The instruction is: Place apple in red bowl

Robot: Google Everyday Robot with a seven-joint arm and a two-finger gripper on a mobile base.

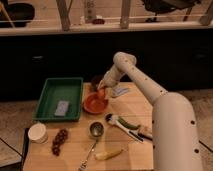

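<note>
While scanning up from near edge of wooden table (75,162): pale yellow elongated item (108,154) flat near front, type unclear. Just left of it, slim metal utensil (89,151) at an angle. Further left, cluster of dark red grapes (59,141), white round container (37,132) beside it at left edge. Next back, small metal ladle bowl upright, joined to utensil's far end. Right of ladle bowl, kitchen tools (127,127) lying diagonal, one with a green part; details too blurred to name. Large white robot body (175,130) filling right side, covering that table corner.

Mid-table: red bowl (95,104), shallow, upright, just right of green tray (50,95). Grey flat item (62,107) inside tray. Gripper (102,92) low over far-right rim of red bowl, jaws closed, pinched on apple (101,94). Apple small, orange-red, at the fingertips right at bowl's far rim. Contact between apple and bowl not determinable.

Behind red bowl: dark brown bowl (95,80) near far table edge, partly hidden by gripper. Bluish flat packet (120,91) on table just right of gripper. White arm (135,75) angled up from gripper to a rounded joint, then down right to robot body.

Beyond table: dark counter front (50,55), pale ledge on top. Farthest back, railing posts (64,15) and a bottle-like object (89,10).
</note>
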